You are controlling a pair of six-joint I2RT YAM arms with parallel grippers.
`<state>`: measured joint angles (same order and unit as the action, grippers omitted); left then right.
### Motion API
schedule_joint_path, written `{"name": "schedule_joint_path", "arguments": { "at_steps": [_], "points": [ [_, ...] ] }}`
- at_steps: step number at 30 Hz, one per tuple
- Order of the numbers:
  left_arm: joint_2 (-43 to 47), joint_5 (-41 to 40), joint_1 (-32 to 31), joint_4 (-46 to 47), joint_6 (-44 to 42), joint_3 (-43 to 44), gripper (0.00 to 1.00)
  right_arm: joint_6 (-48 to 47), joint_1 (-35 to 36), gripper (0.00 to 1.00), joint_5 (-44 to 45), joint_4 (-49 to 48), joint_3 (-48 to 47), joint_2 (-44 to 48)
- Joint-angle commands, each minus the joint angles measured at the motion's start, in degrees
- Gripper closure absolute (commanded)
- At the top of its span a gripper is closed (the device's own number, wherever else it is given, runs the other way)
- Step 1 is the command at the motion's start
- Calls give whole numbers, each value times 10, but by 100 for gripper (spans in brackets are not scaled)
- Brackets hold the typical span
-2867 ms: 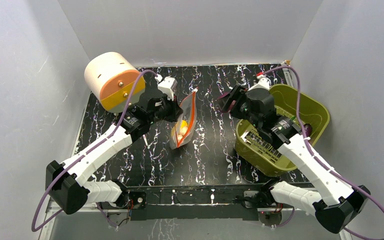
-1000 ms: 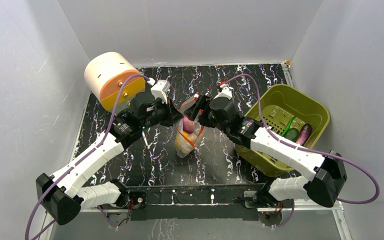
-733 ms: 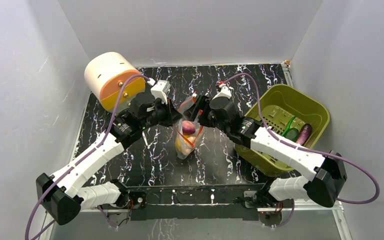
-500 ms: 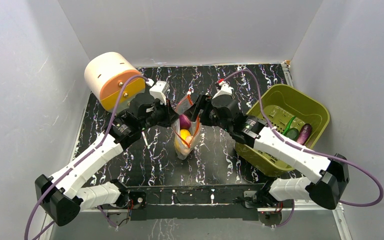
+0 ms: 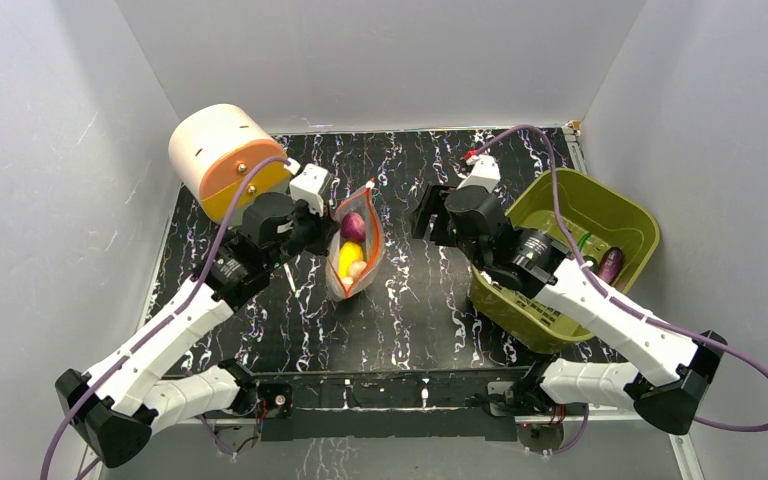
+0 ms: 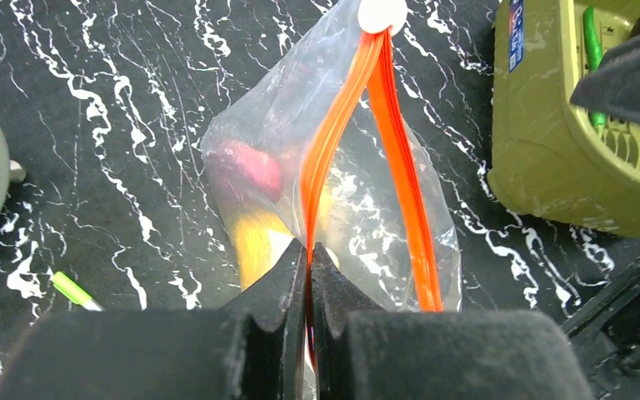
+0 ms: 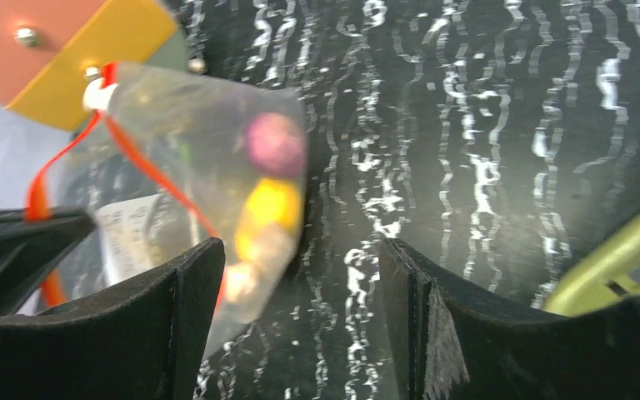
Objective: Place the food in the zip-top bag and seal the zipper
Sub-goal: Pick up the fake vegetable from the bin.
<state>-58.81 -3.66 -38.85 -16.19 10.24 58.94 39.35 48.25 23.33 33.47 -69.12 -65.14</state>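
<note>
Seen from above, the left gripper (image 5: 322, 228) is clenched on one lip of the zip-top bag (image 5: 340, 285), holding it at the middle of the black marbled table (image 5: 410, 320). The bag's long axis runs from far to near, and its orange-red zipper (image 5: 376, 232) gapes toward the right arm. Inside sit the pink-purple round piece (image 5: 353, 226), the yellow lemon (image 5: 348, 252) and the beige lump (image 5: 358, 268). The right gripper (image 5: 426, 214) stands to the right of the bag, apart from it, with its jaws spread and empty. The eggplant (image 5: 610, 263) lies in the olive-green basket (image 5: 520, 315), farther right still, so the right arm is judged the nearer one to fetch it. The left wrist view shows the fingertips (image 6: 287, 271) pressed flat together on the zipper's near strip. The white slider (image 6: 382, 12) sits at the far end, and the green piece (image 6: 590, 37) lies in the basket, which bears a blue sticker (image 6: 516, 32) whose print is too small to read. The right wrist view frames the bag between parted fingers, to the left of the gap, against an orange-faced drum (image 7: 58, 46).
</note>
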Motion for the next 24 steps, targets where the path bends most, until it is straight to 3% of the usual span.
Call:
{"name": "schedule_joint_path", "arguments": {
  "at_steps": [1,12,24],
  "points": [
    [25,5,-3,26,-68,-31,100,-19,-2,36,120,59,-38,15],
    [58,39,-2,44,-83,-85,100,0,-37,46,203,145,-38,12],
    [47,72,-2,48,-83,-92,100,-23,-202,47,157,124,38,27]
  ]
}}
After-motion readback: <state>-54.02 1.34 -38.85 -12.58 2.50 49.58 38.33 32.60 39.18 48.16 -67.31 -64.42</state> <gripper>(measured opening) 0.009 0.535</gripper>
